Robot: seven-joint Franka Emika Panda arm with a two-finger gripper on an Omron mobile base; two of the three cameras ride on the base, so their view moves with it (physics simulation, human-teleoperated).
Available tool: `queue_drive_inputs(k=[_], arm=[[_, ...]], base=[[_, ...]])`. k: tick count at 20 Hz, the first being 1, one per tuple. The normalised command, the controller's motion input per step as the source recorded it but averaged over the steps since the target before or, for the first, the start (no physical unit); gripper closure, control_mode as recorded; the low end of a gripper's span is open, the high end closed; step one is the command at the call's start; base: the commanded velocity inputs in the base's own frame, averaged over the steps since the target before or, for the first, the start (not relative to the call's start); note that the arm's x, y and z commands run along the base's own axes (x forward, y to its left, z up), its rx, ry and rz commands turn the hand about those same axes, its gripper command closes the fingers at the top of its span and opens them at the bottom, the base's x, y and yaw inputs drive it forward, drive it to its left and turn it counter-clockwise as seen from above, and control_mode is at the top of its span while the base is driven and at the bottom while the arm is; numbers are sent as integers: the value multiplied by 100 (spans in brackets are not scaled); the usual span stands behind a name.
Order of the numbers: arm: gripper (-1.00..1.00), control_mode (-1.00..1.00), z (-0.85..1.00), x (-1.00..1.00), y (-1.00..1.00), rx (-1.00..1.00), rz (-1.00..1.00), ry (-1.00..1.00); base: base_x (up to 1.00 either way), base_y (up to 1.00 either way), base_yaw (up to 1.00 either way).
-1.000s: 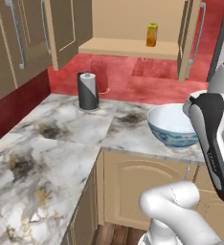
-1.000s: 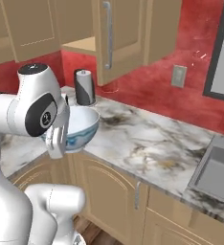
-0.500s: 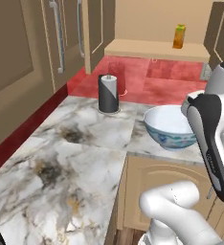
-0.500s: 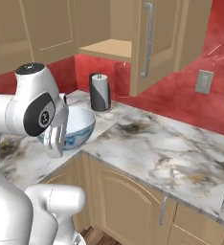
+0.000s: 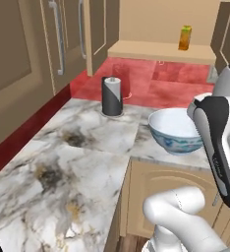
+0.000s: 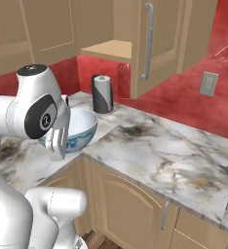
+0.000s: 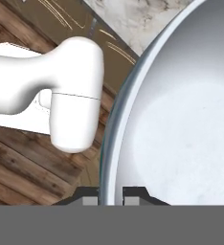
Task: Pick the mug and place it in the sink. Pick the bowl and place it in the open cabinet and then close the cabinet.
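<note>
Here, claw (image 7: 110, 195) pinching the round, glossy white bowl's (image 5: 175, 130) thin rim

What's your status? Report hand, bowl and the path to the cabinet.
Hand shut on the bowl rim. Bowl held above counter edge. Cabinet open; yellow bottle on its shelf, paper towel roll below.

A home kitchen: a grey-veined white marble countertop (image 5: 87, 147) wraps an L-shaped corner over tan wooden base cabinets with curved panels (image 6: 130, 204), backed by a glossy red wall (image 6: 184, 97). Above hang tan wooden wall cabinets with vertical silver bar handles (image 5: 63, 39), one open on a plain shelf (image 5: 161, 50). A white wall socket (image 6: 208, 83) sits in the red backsplash.
</note>
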Motion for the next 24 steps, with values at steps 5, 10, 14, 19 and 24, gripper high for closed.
queue_drive_inputs(k=[5,10,14,19,24], arm=[[100,100,0,0,0,0,0,0],[100,100,0,0,0,0,0,0],[100,100,0,0,0,0,0,0],[100,100,0,0,0,0,0,0],[100,100,0,0,0,0,0,0]], base=[[57,-20,7],[82,-4,3],[51,-52,0],[25,-39,-7],[60,37,-8]])
